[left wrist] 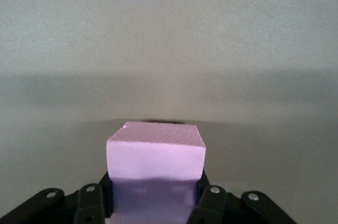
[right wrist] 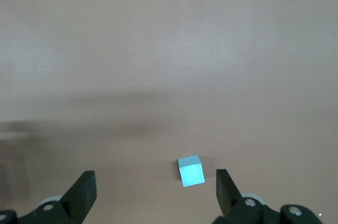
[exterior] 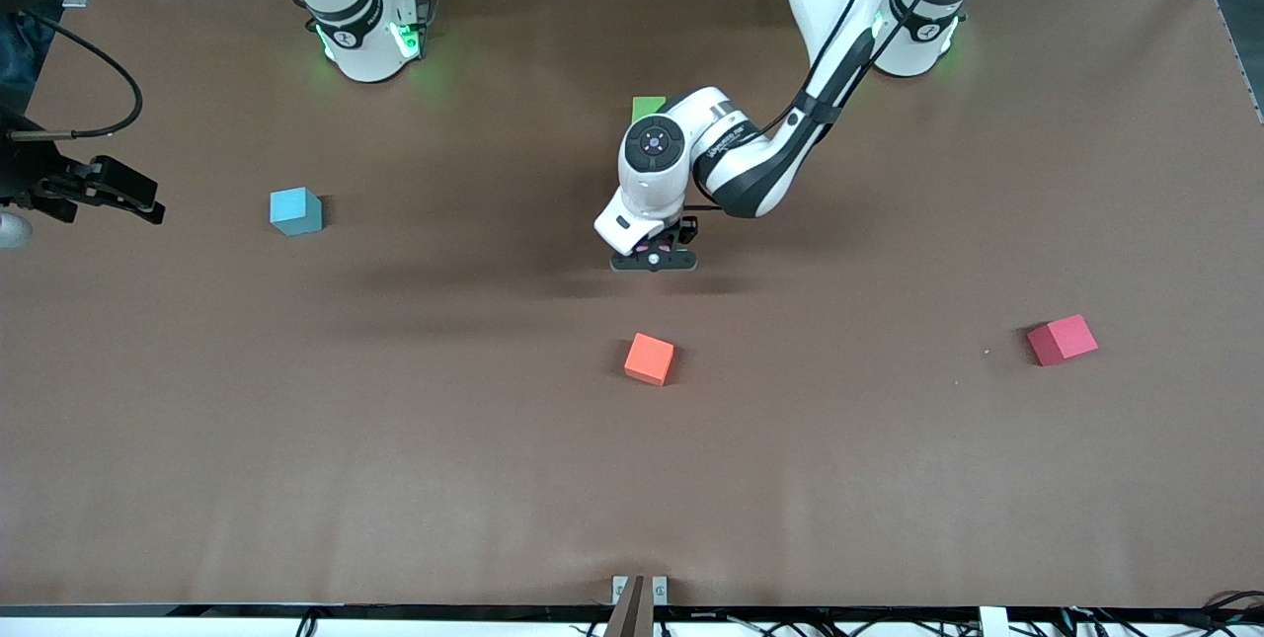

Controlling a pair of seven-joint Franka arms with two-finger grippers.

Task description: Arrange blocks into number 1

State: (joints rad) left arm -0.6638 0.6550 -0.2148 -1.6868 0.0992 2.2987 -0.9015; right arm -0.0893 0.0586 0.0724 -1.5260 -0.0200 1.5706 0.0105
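Over the middle of the table point(exterior: 395, 479), the left gripper point(exterior: 654, 260) hangs low with a pink block point(left wrist: 156, 152) clamped between its fingers point(left wrist: 210, 198); the left wrist view shows the cube's sides pressed by both pads and its shadow just under it, so I judge it is close to the surface, but contact cannot be told. Step in hand looks like carrying or placing a pink block for the stroke of the 1. A green block point(exterior: 648, 107) sits farther from the front camera, partly hidden by the left arm's wrist, roughly in line with the gripper. Purple blocks are not visible, possibly hidden under the arm. Next move, as a guess: lower the cube flat, square it with the green one along the same line, then open and lift straight up so it is not dragged. Left arm pose: reaches from its base toward the centre, elbow bent, wrist turned down, fingers pointing at the table. Right gripper point(right wrist: 156, 195) is spread wide and empty, parked at the right arm's end of the table, waiting, with the light blue cube point(exterior: 296, 211) in its wrist view. Orange cube point(exterior: 649, 358) lies nearer the front camera than the left gripper's spot; another pink cube point(exterior: 1063, 339) lies toward the left arm's end.
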